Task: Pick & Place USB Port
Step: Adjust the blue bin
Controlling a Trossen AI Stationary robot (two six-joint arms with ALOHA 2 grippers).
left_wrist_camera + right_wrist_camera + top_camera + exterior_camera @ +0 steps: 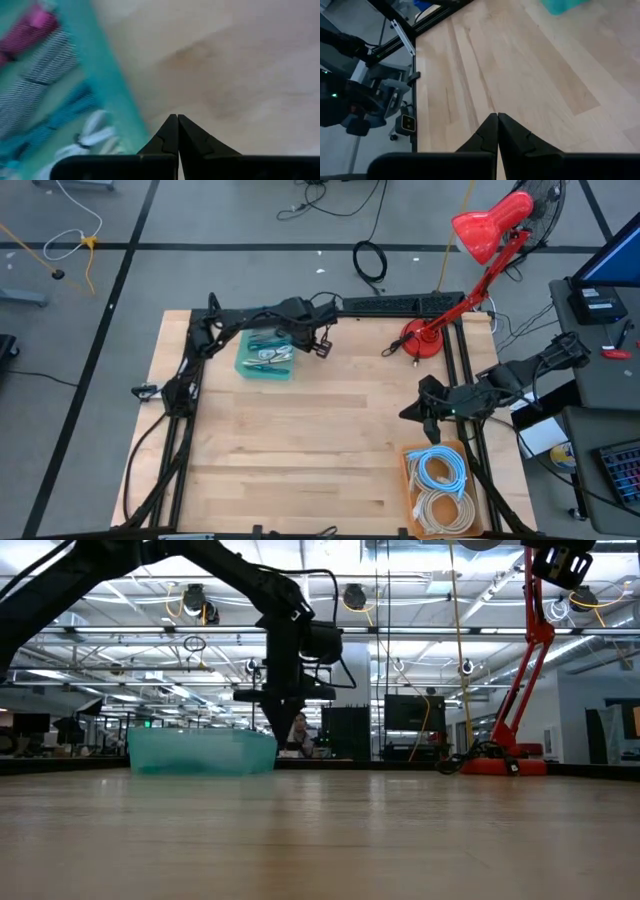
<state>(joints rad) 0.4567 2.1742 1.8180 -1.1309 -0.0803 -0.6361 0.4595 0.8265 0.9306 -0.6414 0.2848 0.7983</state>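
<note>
Hovering just beside the teal bin [265,356], the left jaws [322,348] are pressed fully together and hold nothing; the left wrist view shows their two dark fingertips [170,132] meeting in a point over bare wood, with the bin's rim [112,85] close alongside. Inside that bin lie bundled cables and small items, among them a striped one [35,95] and a pink one [32,27], too blurred to tell which, if any, is the USB port. In the low view the left arm [285,650] comes down from above with its jaws near the bench [320,830], next to the bin [200,752]. The right jaws [408,412] are likewise closed and empty, held over bare bench [300,440] well apart from the teal bin; the right wrist view shows their tips [490,131] touching over the planks. Near the right jaws, at the bench corner, a wooden tray [409,480] holds coiled blue cable [440,470] and white cable [438,508]. A red desk lamp [475,255] stands between the two arms at the far edge.
</note>
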